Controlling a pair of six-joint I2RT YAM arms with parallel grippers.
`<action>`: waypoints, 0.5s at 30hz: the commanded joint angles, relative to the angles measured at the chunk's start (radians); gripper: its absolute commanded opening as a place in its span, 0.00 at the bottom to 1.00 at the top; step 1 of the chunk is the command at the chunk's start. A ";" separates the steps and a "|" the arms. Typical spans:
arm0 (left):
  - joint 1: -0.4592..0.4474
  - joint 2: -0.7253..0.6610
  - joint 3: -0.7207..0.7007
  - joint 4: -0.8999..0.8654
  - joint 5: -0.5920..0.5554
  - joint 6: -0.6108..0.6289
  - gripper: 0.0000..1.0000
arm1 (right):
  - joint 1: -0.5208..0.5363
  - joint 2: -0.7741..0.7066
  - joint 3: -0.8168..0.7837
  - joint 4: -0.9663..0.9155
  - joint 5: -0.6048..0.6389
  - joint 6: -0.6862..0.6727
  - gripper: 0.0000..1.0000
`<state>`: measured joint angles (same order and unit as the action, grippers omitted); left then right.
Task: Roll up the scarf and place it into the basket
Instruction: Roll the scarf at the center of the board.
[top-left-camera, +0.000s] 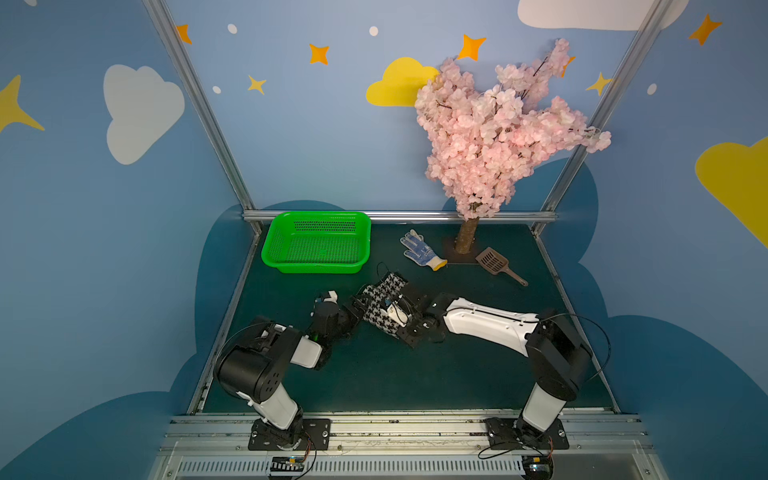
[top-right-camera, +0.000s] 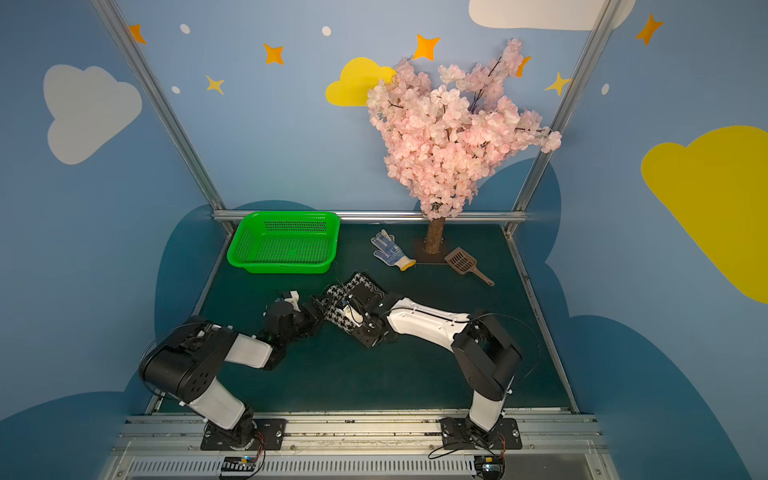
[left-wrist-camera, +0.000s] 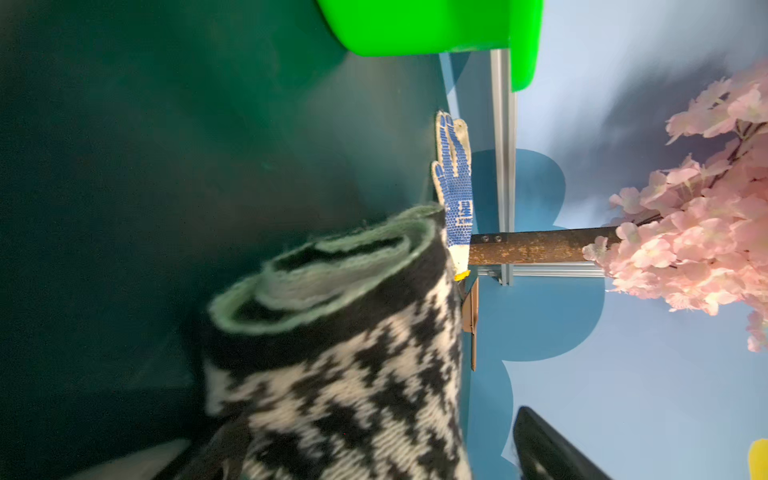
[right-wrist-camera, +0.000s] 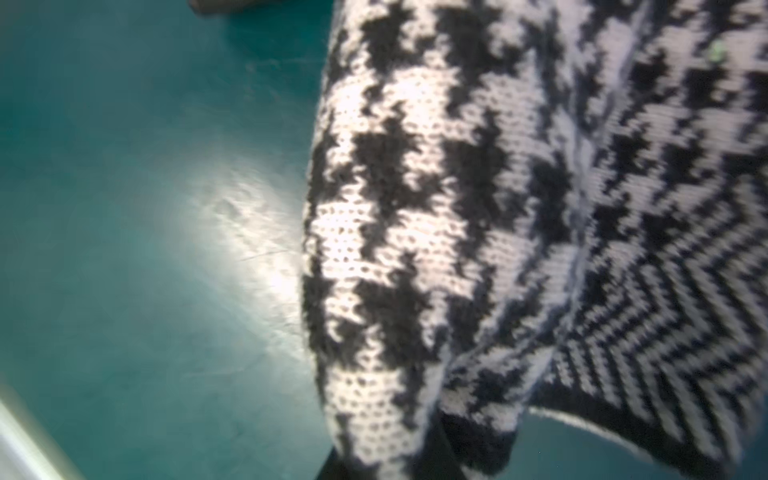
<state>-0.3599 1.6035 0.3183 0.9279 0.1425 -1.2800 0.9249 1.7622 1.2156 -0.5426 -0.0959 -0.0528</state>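
Left wrist view, rolled scarf (left-wrist-camera: 353, 374), glove (left-wrist-camera: 455, 195), blue lettering illegible

I see the dark green tabletop (top-left-camera: 415, 374) carrying the basket (top-left-camera: 320, 268) far left, with a dotted glove (top-left-camera: 422, 250), a brown scoop (top-left-camera: 494, 262) and a blossom tree (top-left-camera: 465, 237) along the back. The rolled scarf (top-left-camera: 380, 303) is at the middle.

Two arms, each glossy white shells between bulky matte-black joint housings: left arm (top-left-camera: 266, 370) in the lower left of the frame, right arm (top-left-camera: 486, 323) in the lower right. Black base plates (top-left-camera: 320, 432) with silver corner screws. Thin black cable (top-left-camera: 609, 351) arcing off the right elbow; red and black wires (top-left-camera: 308, 448) at both bases. Small round holes across the left shoulder housing (top-left-camera: 270, 380).
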 joint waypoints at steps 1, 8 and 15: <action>0.006 -0.081 -0.033 -0.223 -0.040 0.010 1.00 | -0.046 -0.022 0.035 -0.032 -0.290 0.030 0.07; 0.006 -0.414 0.074 -0.657 -0.090 0.200 1.00 | -0.172 0.001 -0.015 0.075 -0.649 0.110 0.07; 0.006 -0.520 0.074 -0.696 -0.097 0.278 1.00 | -0.284 0.068 -0.118 0.257 -0.902 0.224 0.08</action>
<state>-0.3557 1.0767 0.3855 0.3248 0.0486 -1.0729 0.6674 1.7916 1.1381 -0.3893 -0.8139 0.1032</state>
